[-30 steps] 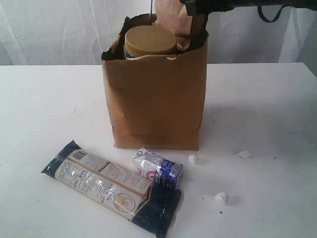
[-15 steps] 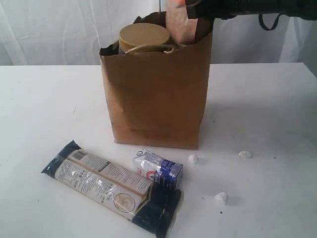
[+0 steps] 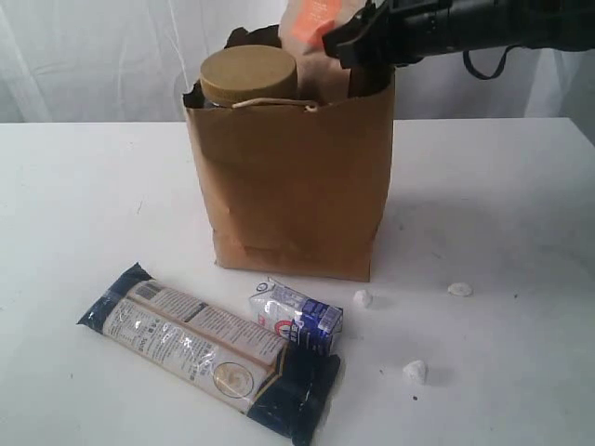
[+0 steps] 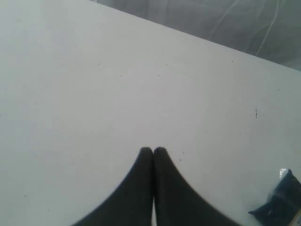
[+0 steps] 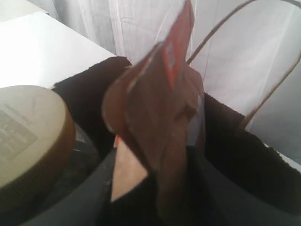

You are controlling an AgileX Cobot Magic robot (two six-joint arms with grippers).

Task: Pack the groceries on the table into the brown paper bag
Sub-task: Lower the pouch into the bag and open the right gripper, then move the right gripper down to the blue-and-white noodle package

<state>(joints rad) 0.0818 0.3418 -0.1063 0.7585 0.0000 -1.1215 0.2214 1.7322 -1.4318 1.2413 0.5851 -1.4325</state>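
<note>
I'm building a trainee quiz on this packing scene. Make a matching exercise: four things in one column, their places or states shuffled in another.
Things: 1 olive-lidded jar; 2 orange-brown pouch; 3 long dark-blue packet; 4 left claw.
States: A shut over bare table; B flat on table before the brown paper bag; C inside the bag, lid above rim; D gripped by the right claw.
Pairs: 1-C; 2-D; 3-B; 4-A.

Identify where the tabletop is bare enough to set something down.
Bare: left of the brown paper bag, behind the long dark-blue packet; also right of the bag, beyond the white crumbs. Crowded: in front of the bag, where the small white-blue carton lies beside the packet.
</note>
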